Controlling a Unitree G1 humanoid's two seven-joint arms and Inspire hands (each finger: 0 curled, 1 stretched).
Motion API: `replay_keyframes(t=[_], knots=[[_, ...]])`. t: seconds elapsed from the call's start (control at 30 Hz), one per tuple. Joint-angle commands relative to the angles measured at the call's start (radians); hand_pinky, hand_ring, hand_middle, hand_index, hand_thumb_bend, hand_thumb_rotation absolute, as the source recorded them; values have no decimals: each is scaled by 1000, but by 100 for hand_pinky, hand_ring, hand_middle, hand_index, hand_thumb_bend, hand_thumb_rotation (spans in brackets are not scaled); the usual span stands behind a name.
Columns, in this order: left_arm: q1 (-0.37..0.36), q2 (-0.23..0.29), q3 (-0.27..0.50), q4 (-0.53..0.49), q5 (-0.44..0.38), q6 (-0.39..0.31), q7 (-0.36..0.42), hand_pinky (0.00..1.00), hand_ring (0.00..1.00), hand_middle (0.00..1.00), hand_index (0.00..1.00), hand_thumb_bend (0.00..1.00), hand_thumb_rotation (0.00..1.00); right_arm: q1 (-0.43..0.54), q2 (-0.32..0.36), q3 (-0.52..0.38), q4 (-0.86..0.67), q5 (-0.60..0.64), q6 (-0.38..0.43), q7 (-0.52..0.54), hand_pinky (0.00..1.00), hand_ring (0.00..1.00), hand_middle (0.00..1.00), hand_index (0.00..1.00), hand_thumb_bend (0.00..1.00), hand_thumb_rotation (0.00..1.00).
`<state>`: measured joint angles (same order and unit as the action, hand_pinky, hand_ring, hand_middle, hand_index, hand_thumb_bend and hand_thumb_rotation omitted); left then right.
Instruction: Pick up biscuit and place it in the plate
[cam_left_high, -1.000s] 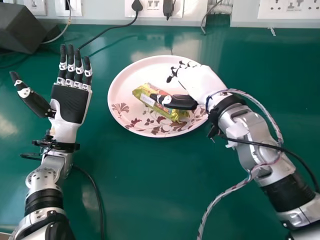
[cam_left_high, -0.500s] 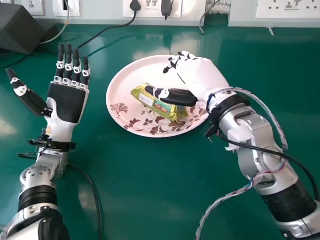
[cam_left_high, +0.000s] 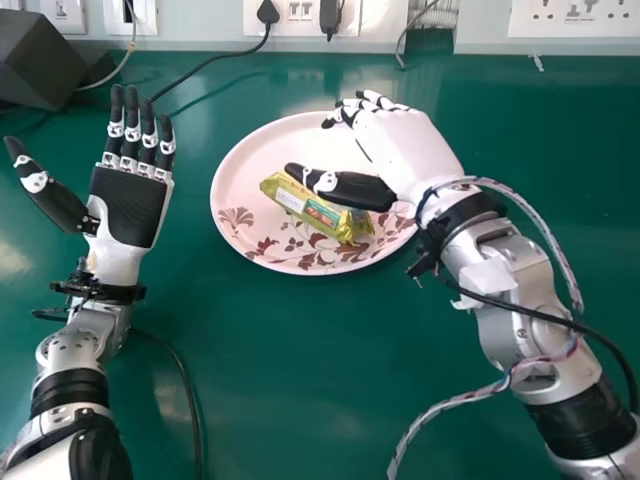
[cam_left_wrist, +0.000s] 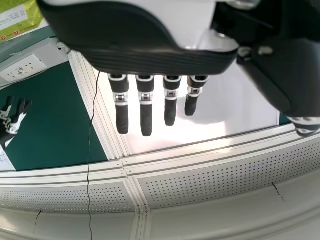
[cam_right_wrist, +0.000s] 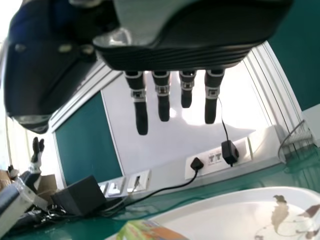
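"So, quick status pls: where's the biscuit pkt (cam_left_high: 322, 215)?"

"On the plate (cam_left_high: 232, 178), just nearer than mid, lying at a slant, L end farther off, R end nearer. Yellow-green wrapper, w/ a pale label on its L part. Floral print shows around its near side."

"OK, & the R hand (cam_left_high: 408, 150)?"

"Above the plate's R side. Fingers straight & pointing to the far side, small gaps b/w them, thumb well apart from them & stretched across above the pkt. Not clamped on it. Can't tell if the thumb touches the wrapper."

"L hand (cam_left_high: 128, 205)?"

"L of the plate, over the bench (cam_left_high: 285, 350), palm up. Fingers straight, slightly apart, thumb out to the side. Holds nothing."

"Anything else nearby?"

"Yep: dark box (cam_left_high: 42, 58) at the bench's far L corner, wall sockets (cam_left_high: 575, 18) along the back, plus a black plug (cam_left_high: 268, 13) w/ its cable running down to the bench."
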<state>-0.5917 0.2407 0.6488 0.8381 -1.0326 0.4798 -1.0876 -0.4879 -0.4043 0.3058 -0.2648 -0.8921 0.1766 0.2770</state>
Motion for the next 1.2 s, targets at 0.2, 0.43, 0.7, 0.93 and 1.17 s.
replay_keyframes(t=[0.2,0.43,0.7,0.93,1.17], knots=[[75,-18,10,56,36,-22,-7,80,84,94,100,100,99,51,16,-44,-86,27,-1,-3,80,94,94,84,92,81],[65,-17,15,58,33,-30,-10,81,85,94,100,100,96,94,19,-86,-130,55,-14,-27,79,95,96,89,92,80],[60,-24,18,42,28,-38,7,83,87,95,100,100,98,139,25,-118,-181,55,-17,-54,79,96,99,97,93,80],[70,-32,21,15,25,-44,7,83,87,94,100,100,98,191,49,-149,-251,87,-22,-68,80,97,100,100,94,84],[104,-30,22,-23,23,-46,-6,81,87,95,100,100,91,272,69,-213,-299,223,-104,-117,79,98,100,99,94,85]])
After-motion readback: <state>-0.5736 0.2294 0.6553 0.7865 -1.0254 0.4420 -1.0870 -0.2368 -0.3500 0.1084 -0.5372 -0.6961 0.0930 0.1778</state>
